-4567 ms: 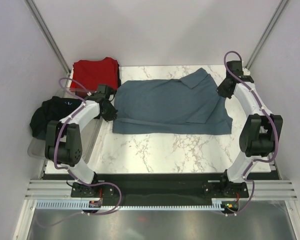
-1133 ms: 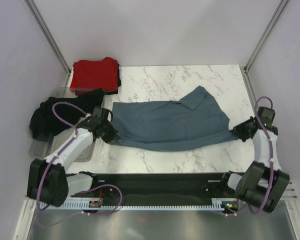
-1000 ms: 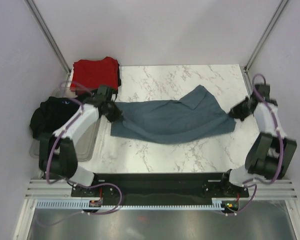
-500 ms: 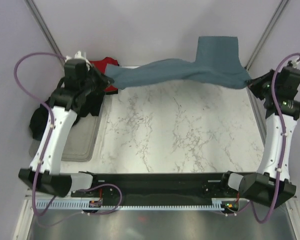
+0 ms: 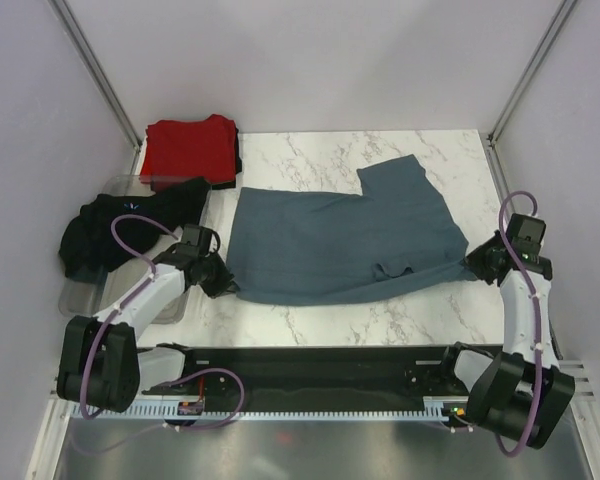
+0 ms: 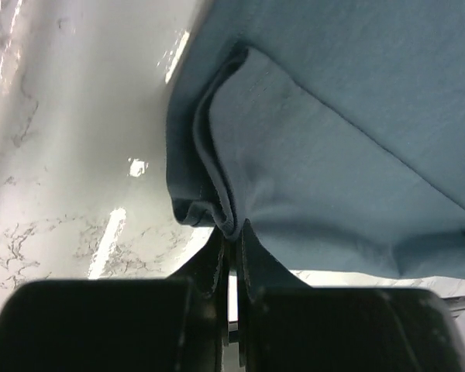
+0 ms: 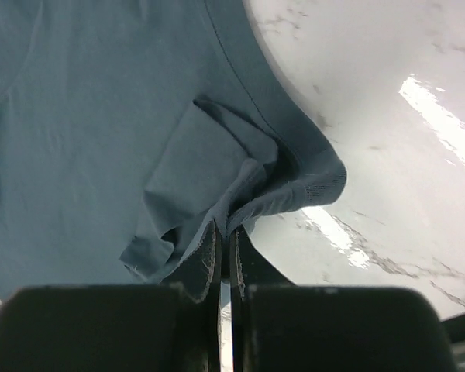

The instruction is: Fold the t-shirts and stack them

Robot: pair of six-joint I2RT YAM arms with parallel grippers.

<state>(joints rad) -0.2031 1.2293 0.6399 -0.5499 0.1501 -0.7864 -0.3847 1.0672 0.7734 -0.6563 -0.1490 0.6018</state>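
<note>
The slate blue-grey t-shirt lies spread across the marble table. My left gripper is shut on its near-left corner, and the bunched hem sits pinched between the jaws. My right gripper is shut on the near-right corner, where a fold of cloth rises from the jaws. A folded red t-shirt lies at the back left. The black t-shirt is heaped on the left, over the tray.
A clear grey plastic tray sits at the table's left edge beside my left arm. Grey walls and metal posts close in the back and both sides. A black rail runs along the near edge.
Half a second ago both grippers held the blue-grey t-shirt stretched high at the back. They have come down and towards me, and most of the shirt now lies on the table, its near edge still held up.
</note>
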